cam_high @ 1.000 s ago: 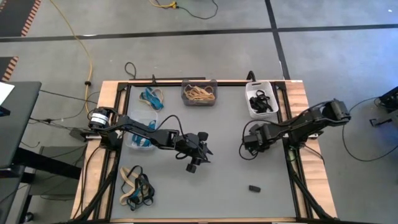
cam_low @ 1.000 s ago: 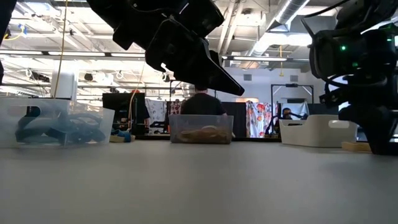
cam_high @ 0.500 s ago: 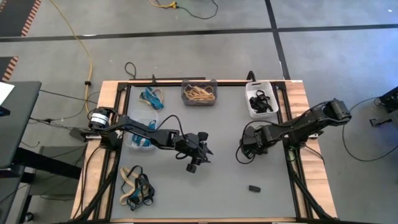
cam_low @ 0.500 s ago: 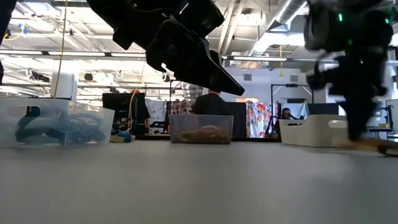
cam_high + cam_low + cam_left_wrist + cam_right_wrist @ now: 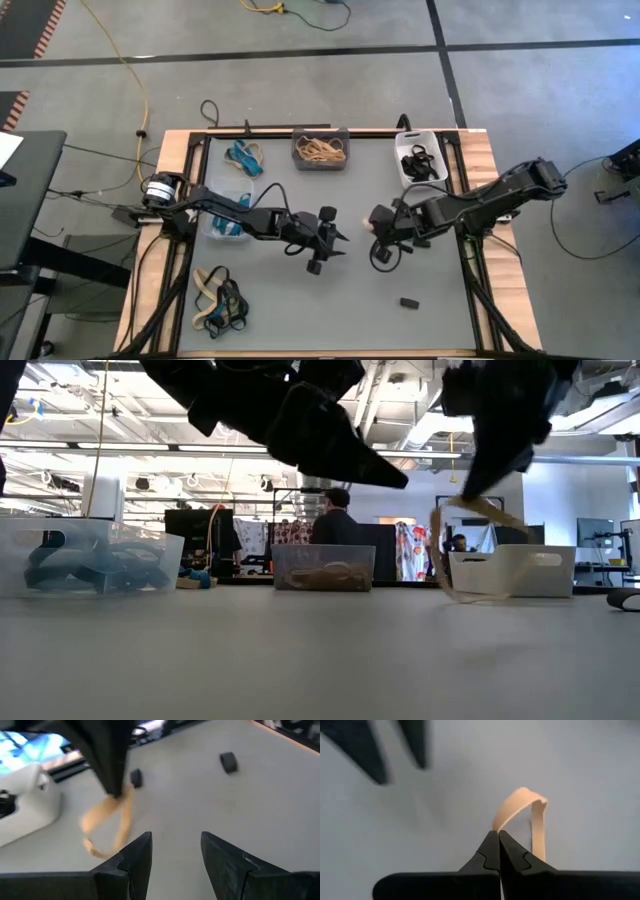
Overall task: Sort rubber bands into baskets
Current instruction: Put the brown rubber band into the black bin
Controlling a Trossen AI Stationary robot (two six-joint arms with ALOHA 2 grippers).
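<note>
- The right gripper [image 5: 372,222] hangs above the middle of the table [image 5: 380,320], its fingers pinched fully together on a tan rubber band [image 5: 525,815]; the band dangles below the fingertips with its lowest part near or on the tabletop in the low view (whether it touches is hard to tell).
- The left gripper [image 5: 340,240] is just beside the right gripper, on the clear basket's side of it, above the table; its fingers [image 5: 131,865] stand apart with nothing between them, and the held tan band [image 5: 107,827] shows ahead of them.
- The dark grey basket [image 5: 321,149] sits at the middle of the table's far edge, well away from the right gripper, and holds a heap of tan bands [image 5: 320,151].
- The white basket [image 5: 420,158] stands at the far corner on the right arm's side, nearer the right gripper than the grey one; black bands [image 5: 418,164] lie in it.
- The clear basket [image 5: 226,222] sits beyond the left gripper, partly under the left arm, and holds blue bands [image 5: 85,570].
- Loose blue bands [image 5: 245,156] lie between the clear basket and the far edge.
- A mixed pile of tan, black and blue bands [image 5: 220,300] lies on the table's near side, on the left arm's side.
- A small dark block [image 5: 408,302] rests on the table nearer than the right gripper.
</note>
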